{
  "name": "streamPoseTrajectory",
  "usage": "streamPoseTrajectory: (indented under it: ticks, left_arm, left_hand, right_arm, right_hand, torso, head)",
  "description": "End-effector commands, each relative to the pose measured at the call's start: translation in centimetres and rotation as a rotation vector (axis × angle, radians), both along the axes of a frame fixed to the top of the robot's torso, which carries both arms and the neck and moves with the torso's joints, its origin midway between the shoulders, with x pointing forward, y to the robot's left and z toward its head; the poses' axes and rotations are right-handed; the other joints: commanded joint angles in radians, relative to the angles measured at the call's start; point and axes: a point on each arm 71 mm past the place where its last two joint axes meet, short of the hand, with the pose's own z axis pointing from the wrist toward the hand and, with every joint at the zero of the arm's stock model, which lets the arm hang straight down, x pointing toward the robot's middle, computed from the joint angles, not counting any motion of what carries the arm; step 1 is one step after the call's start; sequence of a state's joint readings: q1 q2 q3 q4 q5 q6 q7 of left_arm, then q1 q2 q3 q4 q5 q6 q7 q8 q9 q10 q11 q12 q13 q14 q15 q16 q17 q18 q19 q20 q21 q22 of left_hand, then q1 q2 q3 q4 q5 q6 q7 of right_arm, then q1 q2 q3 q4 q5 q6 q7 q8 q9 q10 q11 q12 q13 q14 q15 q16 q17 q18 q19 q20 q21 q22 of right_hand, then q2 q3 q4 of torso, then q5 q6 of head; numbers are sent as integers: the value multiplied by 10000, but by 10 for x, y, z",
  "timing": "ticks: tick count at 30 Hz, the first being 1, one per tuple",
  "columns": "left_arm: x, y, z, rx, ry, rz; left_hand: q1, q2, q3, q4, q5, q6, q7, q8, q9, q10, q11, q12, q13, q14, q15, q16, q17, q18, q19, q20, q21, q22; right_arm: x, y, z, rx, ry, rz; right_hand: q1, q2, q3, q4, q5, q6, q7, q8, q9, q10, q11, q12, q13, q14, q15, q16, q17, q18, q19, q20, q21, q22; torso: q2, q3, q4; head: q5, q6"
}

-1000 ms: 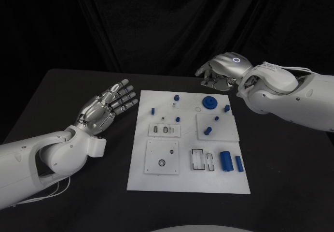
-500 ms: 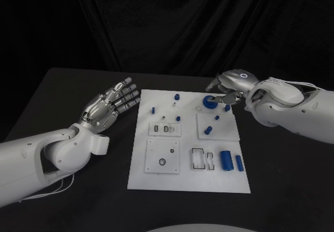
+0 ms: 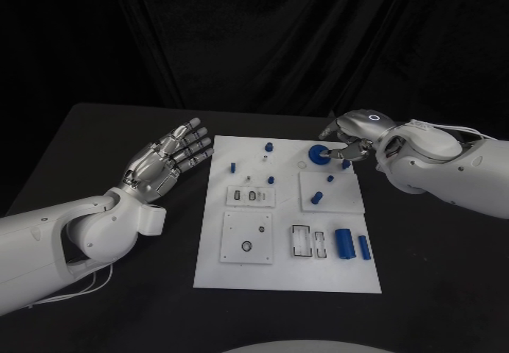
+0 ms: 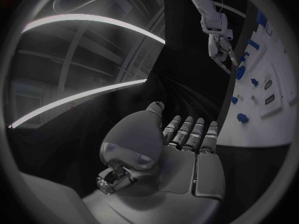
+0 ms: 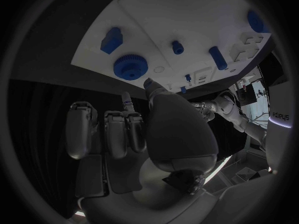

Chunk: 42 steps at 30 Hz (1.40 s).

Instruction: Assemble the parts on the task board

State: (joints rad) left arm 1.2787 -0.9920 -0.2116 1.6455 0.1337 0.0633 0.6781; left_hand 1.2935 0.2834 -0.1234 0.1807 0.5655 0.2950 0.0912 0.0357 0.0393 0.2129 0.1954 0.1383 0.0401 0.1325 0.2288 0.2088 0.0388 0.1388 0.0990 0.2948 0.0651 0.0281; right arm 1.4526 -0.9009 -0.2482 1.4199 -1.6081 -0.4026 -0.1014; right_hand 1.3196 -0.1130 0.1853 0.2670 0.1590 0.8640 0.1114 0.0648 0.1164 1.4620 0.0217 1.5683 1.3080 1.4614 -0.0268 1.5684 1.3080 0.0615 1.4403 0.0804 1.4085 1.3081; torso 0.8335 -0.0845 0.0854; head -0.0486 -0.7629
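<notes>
right hand [image 3: 348, 140]: fingers curled in, holding nothing, poised just beside the blue gear [image 3: 318, 154] | gear: on far edge of the task board [image 3: 286, 257], mid-counter [image 3: 106, 132] | left hand [image 3: 165, 158]: fingers spread, empty, left of board

Dim scene overall, black backdrop and black table [image 3: 127, 132] swallowing light. Task board [image 3: 286, 220] is the brightest thing, evenly lit from above, no hard glare. Faint soft shadows beside the blue parts [image 3: 345, 244]. Left hand [image 3: 165, 158] shows small specular glints on the metal; right hand [image 3: 348, 140] has a tiny lit ring on its back. Head view sharp. Both wrist views: heavy fisheye bend, dark vignette round the circle, own palms murky and slightly soft. Bright curved light strips beyond the left hand's fingers.
</notes>
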Motion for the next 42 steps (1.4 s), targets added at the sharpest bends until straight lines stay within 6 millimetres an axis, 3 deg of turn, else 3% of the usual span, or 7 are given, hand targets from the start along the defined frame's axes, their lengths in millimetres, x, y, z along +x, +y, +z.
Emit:
streamPoseTrajectory:
  ticks: [1, 17, 31, 37, 39, 42]
  left_arm:
    - [-1, 2, 9, -823, -979, 218]
    - [-1, 3, 8, -824, -967, 202]
    - [0, 3, 8, -825, -948, 175]
    - [0, 3, 7, -812, -939, 176]
    - [1, 4, 7, -800, -925, 174]
    - [1, 4, 7, -786, -908, 170]
  left_hand:
    - [-11, 15, 42, -4, 54, 57, 26, 69, 11, 9, 33, 43, 13, -25, 55, 17, 9, -137, 55, -14, 27, 3]
    - [-24, 12, 82, -23, 59, 117, 72, 81, 18, 6, 31, 52, 13, -37, 70, 25, 8, -149, 61, -14, 30, 4]
    - [-43, -29, 108, -60, 57, 150, 119, 87, 21, -4, 35, 60, 11, -52, 75, 30, 7, -160, 61, -14, 28, 4]
    - [-43, -29, 108, -60, 57, 150, 119, 87, 21, -4, 35, 60, 11, -52, 75, 30, 7, -160, 61, -14, 28, 4]
    - [-43, -29, 108, -60, 57, 150, 119, 87, 21, -4, 35, 60, 11, -52, 75, 30, 7, -160, 61, -14, 28, 4]
    - [-47, -27, 120, -67, 59, 147, 132, 86, 21, -14, 34, 56, 10, -58, 76, 27, 6, -163, 59, -14, 27, 3]
  right_arm:
    - [2, -3, -3, -114, 304, -522]
    - [7, -4, -14, -492, 869, -624]
    - [11, 1, -23, -629, 1074, -517]
    - [12, 2, -26, -638, 1100, -457]
    - [12, 2, -26, -601, 1040, -390]
    - [12, 3, -25, -534, 934, -287]
  right_hand:
    - [197, 7, 0, -108, 99, -134, 6, -14, -35, 1088, 42, 25, 2628, 1094, -26, 24, 2628, -119, -18, 17, -28, 1570]
    - [340, 82, 53, -231, 198, 30, 68, 87, -31, 1088, 82, 25, 2628, 1094, -3, 24, 2628, -123, -12, 34, -23, 1599]
    - [347, 132, 41, -281, 166, 471, 71, 253, 68, 1088, 104, 25, 2628, 1094, 26, 24, 2628, -123, -6, 65, -27, 1629]
    - [522, 216, 159, -477, 827, 935, -23, 443, 257, 1088, 25, 25, 2628, 1094, -34, 24, 2628, -115, -12, 22, -53, 1653]
    - [651, 308, 284, -682, 1440, 1500, -161, 772, 529, 1088, -98, 25, 2628, 1094, -124, 24, 2628, -107, -24, -63, -85, 1666]
    - [754, 325, 356, -904, 1872, 1860, -287, 1023, 810, 1088, -201, 25, 2628, 1094, -217, 24, 2628, -110, -11, -149, -86, 1691]
  torso:
    - [-10, -23, -21]
    - [-15, -16, -8]
    - [-6, 1, -9]
    - [-7, -8, -11]
    - [-8, -8, -16]
    - [-8, -9, -13]
  head:
    - [19, 15]
    - [-6, 14]
    - [-19, -57]
    - [-10, -63]
    - [2, -67]
    - [5, -64]
